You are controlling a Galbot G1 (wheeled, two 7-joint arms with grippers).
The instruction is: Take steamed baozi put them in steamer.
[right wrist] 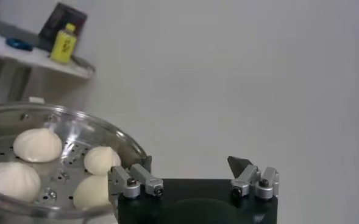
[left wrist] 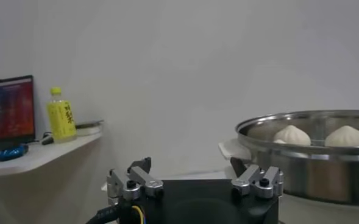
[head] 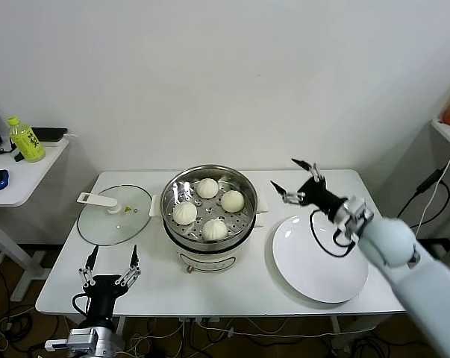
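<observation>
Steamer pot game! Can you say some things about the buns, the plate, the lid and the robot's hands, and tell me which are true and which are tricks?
1. All four steamed baozi sit inside the steamer. True.
2. The white plate has a bun on it. False: nothing lies on it.
3. The glass lid covers the steamer. False: it lies flat on the table, on the robot's left of the steamer.
4. The right gripper is open and holds nothing. True.
5. The left gripper is holding a bun. False: it is open and holds nothing, near the table's front edge.
</observation>
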